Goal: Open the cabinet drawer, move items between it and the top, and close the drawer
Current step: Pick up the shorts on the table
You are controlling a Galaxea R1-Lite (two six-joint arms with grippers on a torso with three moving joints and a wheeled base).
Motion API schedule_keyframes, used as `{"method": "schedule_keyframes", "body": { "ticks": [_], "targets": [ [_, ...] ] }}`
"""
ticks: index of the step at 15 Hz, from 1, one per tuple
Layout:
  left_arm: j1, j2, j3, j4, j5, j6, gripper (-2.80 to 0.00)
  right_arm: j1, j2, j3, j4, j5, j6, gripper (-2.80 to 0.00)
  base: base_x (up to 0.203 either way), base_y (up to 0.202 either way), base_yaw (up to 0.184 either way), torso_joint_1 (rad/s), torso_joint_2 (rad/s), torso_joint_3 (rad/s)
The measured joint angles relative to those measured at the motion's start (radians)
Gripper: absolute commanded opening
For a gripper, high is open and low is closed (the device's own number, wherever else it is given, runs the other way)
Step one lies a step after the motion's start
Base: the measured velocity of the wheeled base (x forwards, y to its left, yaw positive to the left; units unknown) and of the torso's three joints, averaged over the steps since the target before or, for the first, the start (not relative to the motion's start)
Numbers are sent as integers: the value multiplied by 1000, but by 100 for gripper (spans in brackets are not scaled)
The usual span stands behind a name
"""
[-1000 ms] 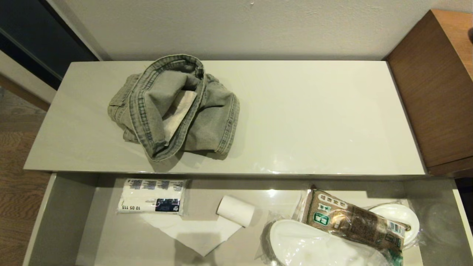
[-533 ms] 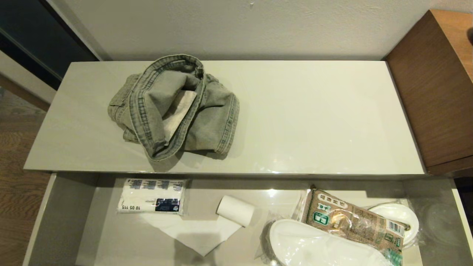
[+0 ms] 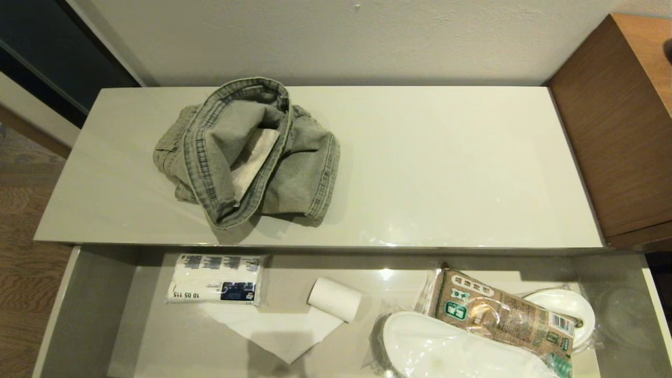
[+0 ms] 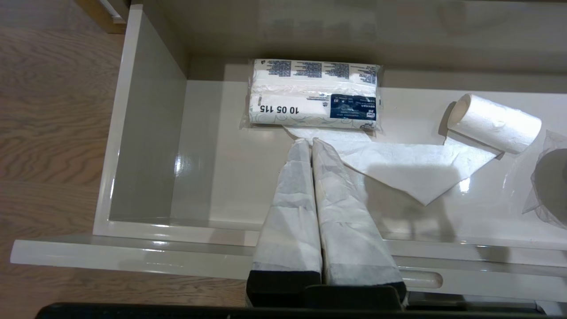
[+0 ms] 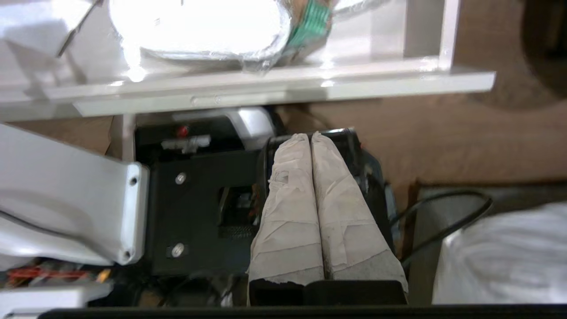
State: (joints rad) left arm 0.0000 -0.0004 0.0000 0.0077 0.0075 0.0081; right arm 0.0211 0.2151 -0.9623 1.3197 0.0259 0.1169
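Drawer open beneath the glossy top, where crumpled denim lies; wrapped slippers sit inside. Left wrist: clenched left gripper over its front, near a tissue pack. Right wrist: right gripper clenched, below the drawer.

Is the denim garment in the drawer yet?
No, the denim garment lies bunched on the top, while the open drawer below holds the slippers, a packet and paper.
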Motion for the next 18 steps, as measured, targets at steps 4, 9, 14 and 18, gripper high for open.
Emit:
{"method": "schedule_keyframes", "body": {
  "ticks": [4, 9, 14, 18],
  "targets": [
    [0, 0, 0, 0, 0, -1, -280, -4, -155, 170, -213, -4, -111, -280, 0, 0, 0, 0, 0, 0],
    [0, 0, 0, 0, 0, 0, -280, -6, -210, 351, -597, -7, -36, -280, 0, 0, 0, 0, 0, 0],
    [0, 0, 0, 0, 0, 0, -280, -6, -216, 824, -1192, 5, -14, -280, 0, 0, 0, 0, 0, 0],
    [0, 0, 0, 0, 0, 0, -280, -8, -217, 948, -1363, -20, -179, -280, 0, 0, 0, 0, 0, 0]
  ]
}}
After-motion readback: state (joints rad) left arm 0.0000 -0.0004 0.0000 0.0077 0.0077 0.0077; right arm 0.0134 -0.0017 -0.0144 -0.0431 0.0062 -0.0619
